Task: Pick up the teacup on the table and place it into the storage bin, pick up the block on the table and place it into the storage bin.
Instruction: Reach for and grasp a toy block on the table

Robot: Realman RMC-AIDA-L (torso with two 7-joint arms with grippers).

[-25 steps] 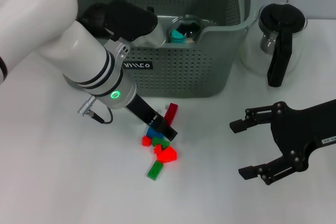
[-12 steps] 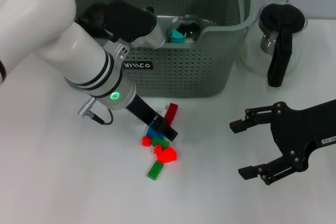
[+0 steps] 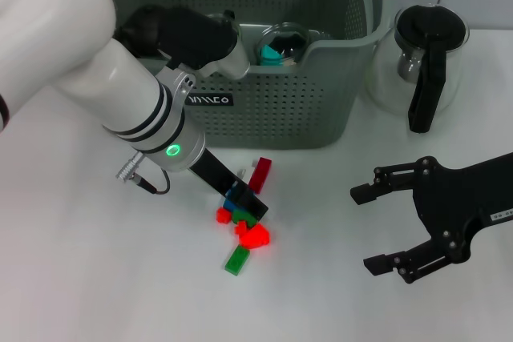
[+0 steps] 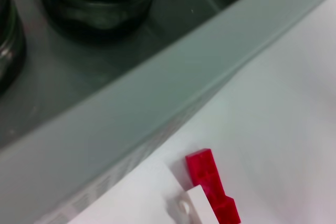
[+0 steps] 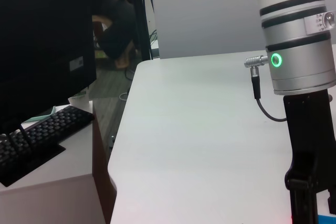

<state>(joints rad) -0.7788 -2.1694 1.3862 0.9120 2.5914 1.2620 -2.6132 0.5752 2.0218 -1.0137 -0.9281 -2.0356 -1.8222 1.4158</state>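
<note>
While teacup (image 3: 282, 42) already sits inside storage bin (image 3: 321, 102), w/ teal item in it, first half looks done. Block part left: small pile of blocks (image 3: 243, 226) on tabletop (image 3: 96, 278) just in front of bin, dark red block (image 3: 260, 174) nearest bin wall. Left gripper (image 3: 244, 200) down at pile's top edge; fingers spread, not pinching. Right gripper (image 3: 377, 226) idle at right, fingers wide apart, nothing held. Glass pot (image 3: 425, 58) stands beside bin, not part of job.
</note>
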